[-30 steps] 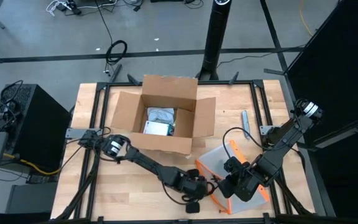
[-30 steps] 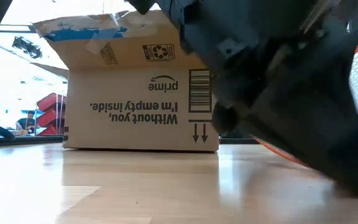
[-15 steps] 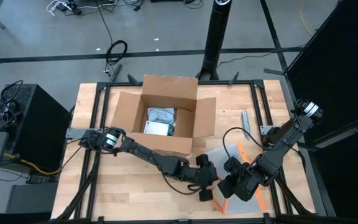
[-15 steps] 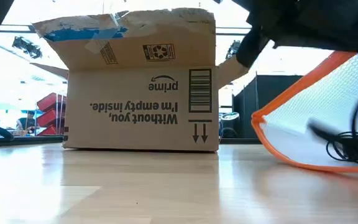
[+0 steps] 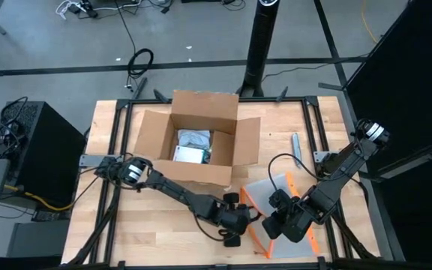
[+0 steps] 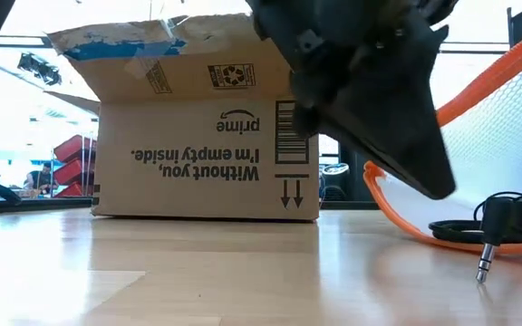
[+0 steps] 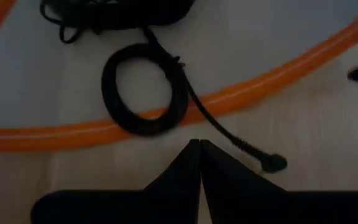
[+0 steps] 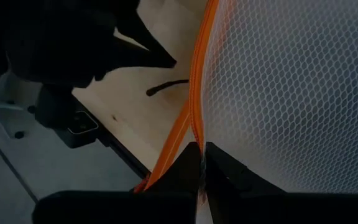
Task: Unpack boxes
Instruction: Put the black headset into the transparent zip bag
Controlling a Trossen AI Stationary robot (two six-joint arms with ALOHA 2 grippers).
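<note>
Two risks are judged from this layout; the first concerns the black cable (image 7: 145, 90), which lies coiled on the table (image 5: 148, 232) across the orange edge of the clear mesh pouch (image 5: 270, 196), its plug end resting on the wood just beside the left gripper (image 7: 199, 155); if the pouch is lifted or dragged by the right gripper (image 8: 201, 163), the coil could be snagged on the edge and pulled off the front of the table, or swept under the left arm. The second risk concerns the pouch itself; it is pinched only at its orange rim, so a quick move could let it slip out, or the mesh could be torn.

The left gripper is seen low over the near part of the table, close to the pouch's near corner, with its fingers pressed together and nothing held between them; the arm is stretched out long from its base at the table's left side, reaching diagonally towards the front. The right gripper is seen at the front right, its fingers closed on the pouch's orange edge, with the arm folded back on itself from its base at the right side.

The cardboard box (image 5: 199, 144) stands at the back centre of the table, well apart from both grippers, flaps open, with white items visible inside.
</note>
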